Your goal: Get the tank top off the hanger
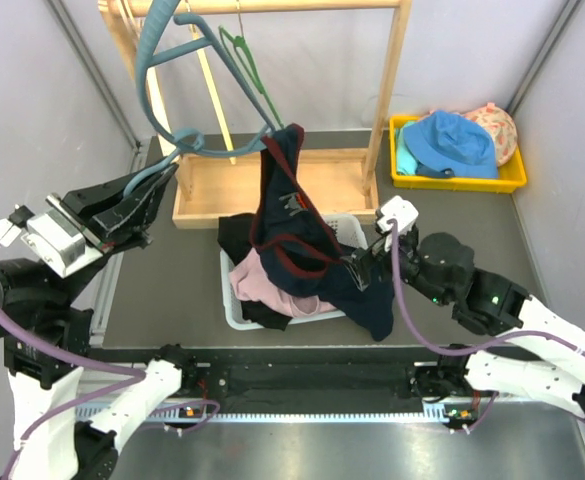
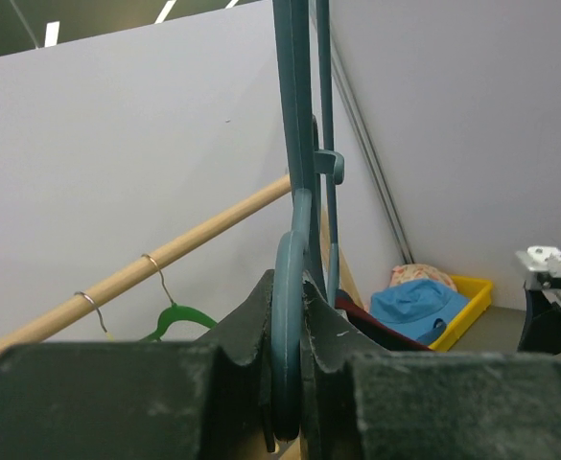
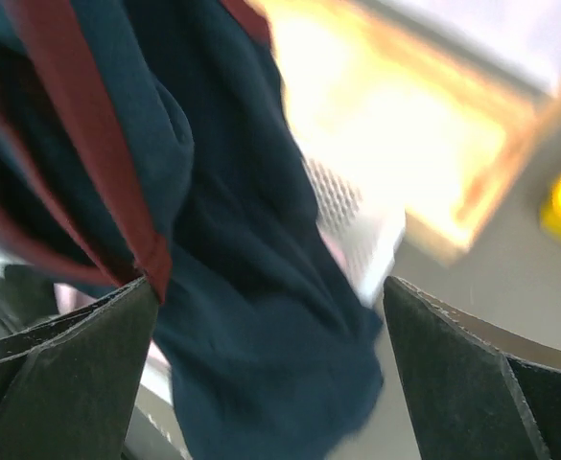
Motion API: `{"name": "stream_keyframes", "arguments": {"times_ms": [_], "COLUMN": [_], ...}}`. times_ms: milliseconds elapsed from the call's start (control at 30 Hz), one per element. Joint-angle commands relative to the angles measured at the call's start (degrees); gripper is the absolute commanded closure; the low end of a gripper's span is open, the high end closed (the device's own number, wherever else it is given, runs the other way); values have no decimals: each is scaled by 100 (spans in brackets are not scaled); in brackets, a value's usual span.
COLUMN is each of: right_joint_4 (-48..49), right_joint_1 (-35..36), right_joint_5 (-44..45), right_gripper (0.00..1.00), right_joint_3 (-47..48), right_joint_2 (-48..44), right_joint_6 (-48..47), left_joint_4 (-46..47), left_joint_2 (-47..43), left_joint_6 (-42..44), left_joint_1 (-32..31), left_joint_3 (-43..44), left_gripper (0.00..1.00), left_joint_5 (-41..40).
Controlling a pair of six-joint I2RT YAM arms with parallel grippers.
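Grey walls enclose a dark table [image 1: 542, 260] bearing a wooden rack [image 1: 387, 100]. Before the rack stands a white basket [image 1: 230, 300] of clothes. The navy, red-trimmed tank top [image 1: 292, 220] droops from above into that basket and over its front rim. Its top seems hooked on the right tip of the teal hanger [image 1: 162, 50], though the view is unclear there. The left gripper [image 2: 290, 364] pinches the hanger's near end tight. The right gripper [image 3: 270, 307] stands spread wide beside the tank top's lower folds, gripping nothing.
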Motion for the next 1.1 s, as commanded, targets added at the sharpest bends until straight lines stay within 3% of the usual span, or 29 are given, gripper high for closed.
{"name": "stream_keyframes", "arguments": {"times_ms": [0,200,333,633,733,767,800,833,933,1067], "right_joint_4": [-880,-1741,-1874,181,534,569,587,561,377,332], "right_joint_1": [43,34,-596,-1100,-1108,-1108,-1108,-1108,-1108,-1108], "right_joint_5": [1070,1860,1556,-106,-300,-318,-318,-292,-107,-80], "right_gripper": [1,1,1,1,15,31,40,63,100,100], "right_joint_3": [-372,-767,-943,-1954,-2042,-2025,-2007,-1955,-1832,-1849], "right_joint_2": [43,-54,8,-317,-282,-274,-274,-282,-274,-221], "right_joint_6": [1027,1917,2321,2576,2577,2559,2533,2515,2506,2445], "left_joint_4": [468,539,635,644,644,644,636,644,662,688], "left_joint_2": [59,68,50,6,-29,-29,-46,-55,-55,-82], "left_joint_6": [-133,-186,-256,-239,-204,-195,-186,-177,-177,-195], "left_joint_1": [61,79,96,123,123,123,131,123,131,131], "left_joint_3": [11,-94,-174,-253,-314,-341,-358,-367,-394,-402], "left_gripper": [100,100,100,100,100,100,100,100,100,100], "left_joint_5": [25,52,96,122,140,140,140,157,149,157]}}
